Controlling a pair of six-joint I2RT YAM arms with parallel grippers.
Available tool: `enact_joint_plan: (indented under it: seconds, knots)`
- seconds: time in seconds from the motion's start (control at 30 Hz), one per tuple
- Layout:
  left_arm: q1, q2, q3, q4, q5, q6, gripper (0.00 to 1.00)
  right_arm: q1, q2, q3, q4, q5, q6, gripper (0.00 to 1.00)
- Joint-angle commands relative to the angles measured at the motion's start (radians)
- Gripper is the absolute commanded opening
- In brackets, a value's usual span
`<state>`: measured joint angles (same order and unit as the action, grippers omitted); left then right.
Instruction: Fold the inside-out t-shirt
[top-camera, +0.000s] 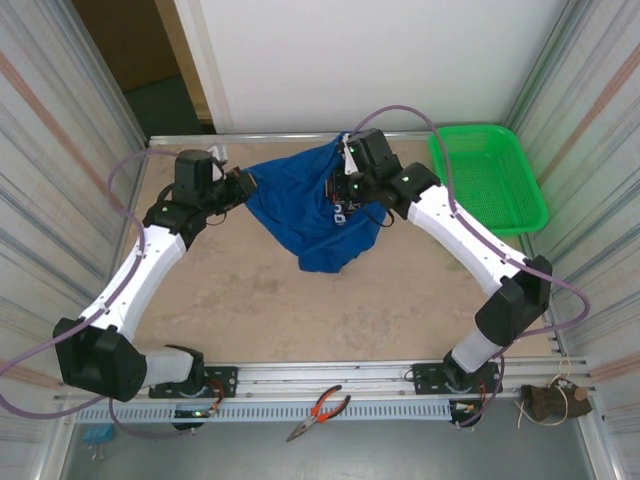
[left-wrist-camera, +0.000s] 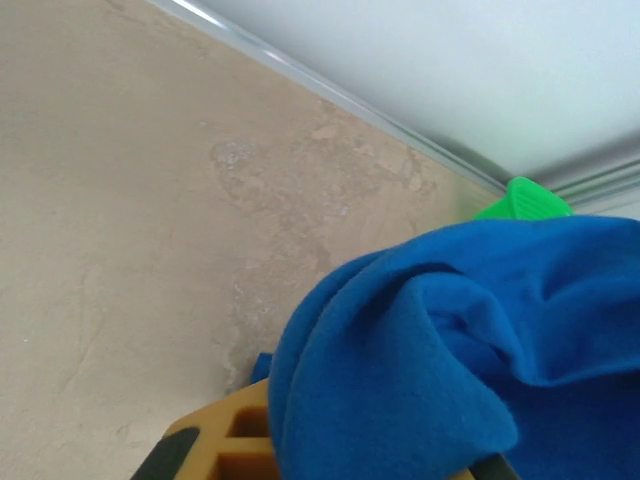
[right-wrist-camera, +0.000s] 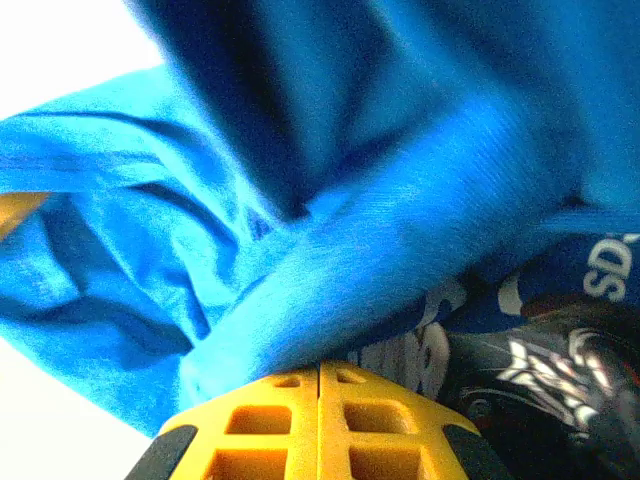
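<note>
Blue t-shirt (top-camera: 308, 215) pinched between left gripper (top-camera: 244, 186) and right gripper (right-wrist-camera: 320, 368), both clamped; right wrist resolves white print (right-wrist-camera: 608, 268), top view the green basket (top-camera: 485, 175).

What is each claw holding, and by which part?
Both hold the t-shirt, spread between them: left claw at its left top corner, right claw on a bunched fold at its right top.

Wearing white shells along the long links of the left arm (top-camera: 140, 265) and right arm (top-camera: 460, 230), with bulky black housings at the joints. Trailing mauve cables (top-camera: 118, 178) in loose loops. Glowing with tiny green lights (top-camera: 405, 180) near wrist and bases. Showing yellow, grid-cut fingers (right-wrist-camera: 285, 425), black-edged, on the right end effector (right-wrist-camera: 320, 375).
</note>
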<state>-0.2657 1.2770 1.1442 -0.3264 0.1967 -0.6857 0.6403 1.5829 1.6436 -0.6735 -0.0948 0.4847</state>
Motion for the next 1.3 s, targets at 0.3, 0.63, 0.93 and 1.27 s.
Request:
enact_joint_plan:
  seconds: [0.3, 0.63, 0.93, 1.27]
  knots:
    - [0.008, 0.013, 0.007, 0.007, 0.045, 0.046, 0.73, -0.104, -0.090, 0.210, -0.004, -0.115, 0.038, 0.00]
    - [-0.202, -0.148, 0.028, 0.032, -0.084, 0.136, 0.83, -0.096, -0.086, 0.421, -0.025, -0.073, 0.044, 0.00]
    - [-0.513, 0.051, 0.182, 0.212, -0.218, 0.248, 0.88, -0.036, -0.079, 0.351, 0.014, 0.005, 0.049, 0.00]
    - [-0.387, -0.009, -0.078, 0.128, -0.374, 0.161, 0.87, -0.011, -0.147, 0.263, 0.064, 0.039, 0.071, 0.00]
